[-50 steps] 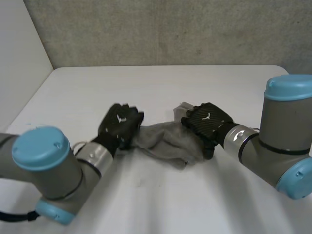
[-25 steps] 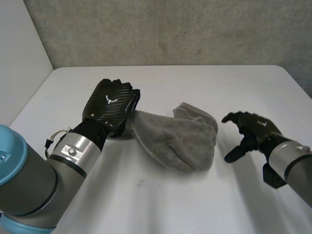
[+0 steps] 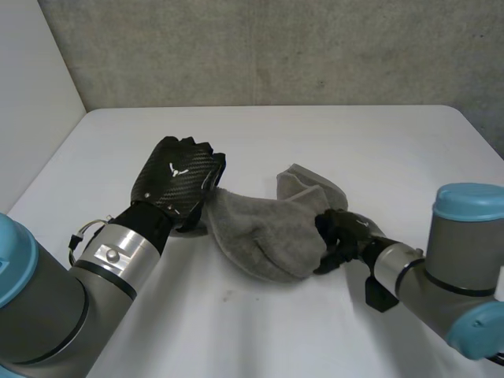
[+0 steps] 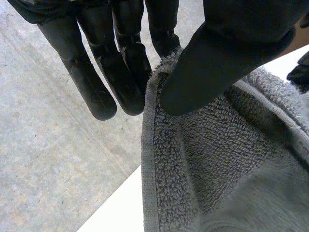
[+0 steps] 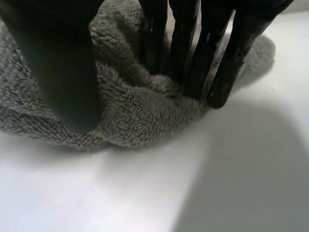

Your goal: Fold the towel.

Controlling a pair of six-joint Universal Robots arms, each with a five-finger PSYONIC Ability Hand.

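The towel (image 3: 260,232) lies bunched at the middle of the worktop (image 3: 236,331), its long axis running left to right between the two hands. The left hand (image 3: 175,179) pinches the left hem between thumb and fingers, raised off the surface. The right hand (image 3: 340,236) sits low at the right end, fingers and thumb closed around a ridge of pile. The fold probably turns on carrying the left hem rightward.

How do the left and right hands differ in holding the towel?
The left hand pinches the towel by its hemmed edge, held up off the table; the right hand digs into a bunched fold down on the table. Left hand at one end, right hand at the opposite. Both grip cloth.
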